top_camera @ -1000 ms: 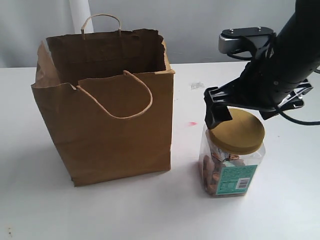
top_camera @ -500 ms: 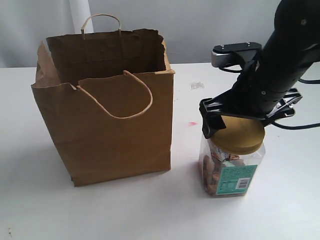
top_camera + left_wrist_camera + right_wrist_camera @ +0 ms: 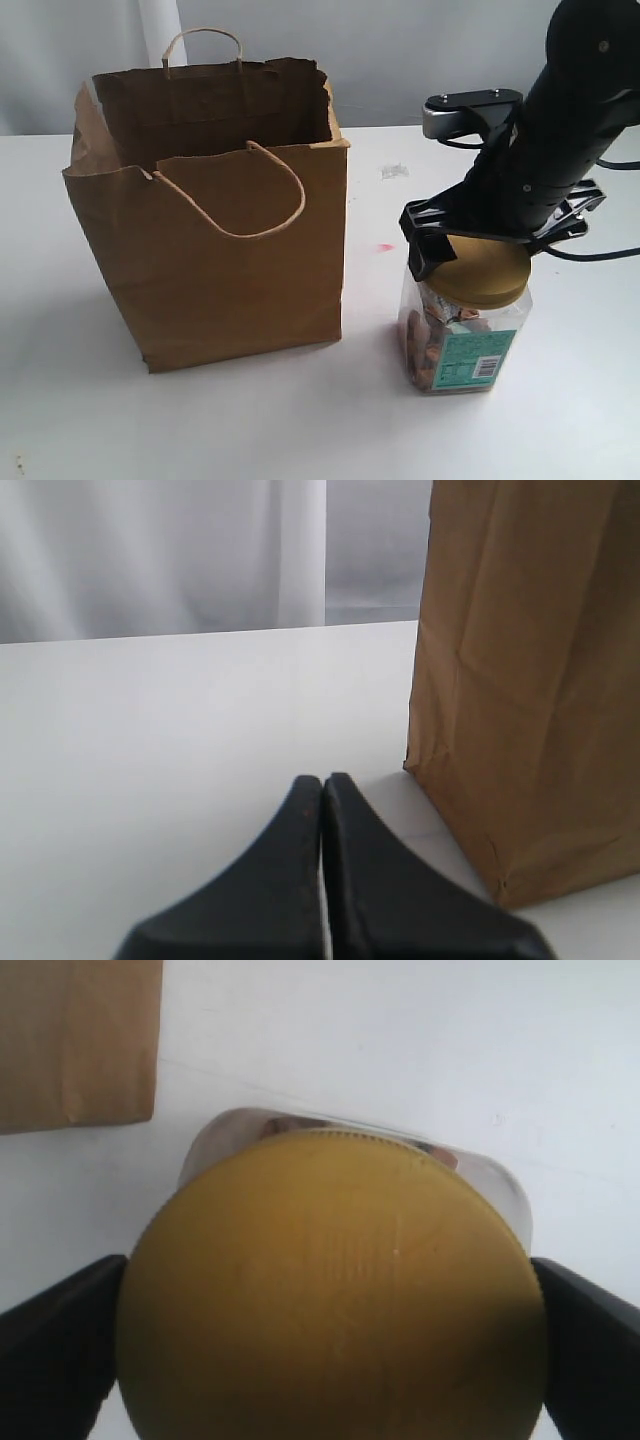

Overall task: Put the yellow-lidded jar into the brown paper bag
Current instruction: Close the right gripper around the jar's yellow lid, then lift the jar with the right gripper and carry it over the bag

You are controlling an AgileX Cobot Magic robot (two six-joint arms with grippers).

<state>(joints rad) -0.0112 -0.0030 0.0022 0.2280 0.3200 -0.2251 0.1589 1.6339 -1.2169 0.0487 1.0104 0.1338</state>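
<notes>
The jar [image 3: 465, 345] stands at lower right on the white table [image 3: 560, 430], apart from the bag [image 3: 215, 250]. The right gripper [image 3: 330, 1350] pinches its yellow lid; the left gripper [image 3: 322, 782], pressed together, sits near the bag.

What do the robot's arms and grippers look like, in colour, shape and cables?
The right arm is thick, rounded and black, with a black camera box and black cables near its wrist. The right gripper is black, with flat angular fingers. The left gripper has two matt black fingers that taper to points. No markings show.
</notes>
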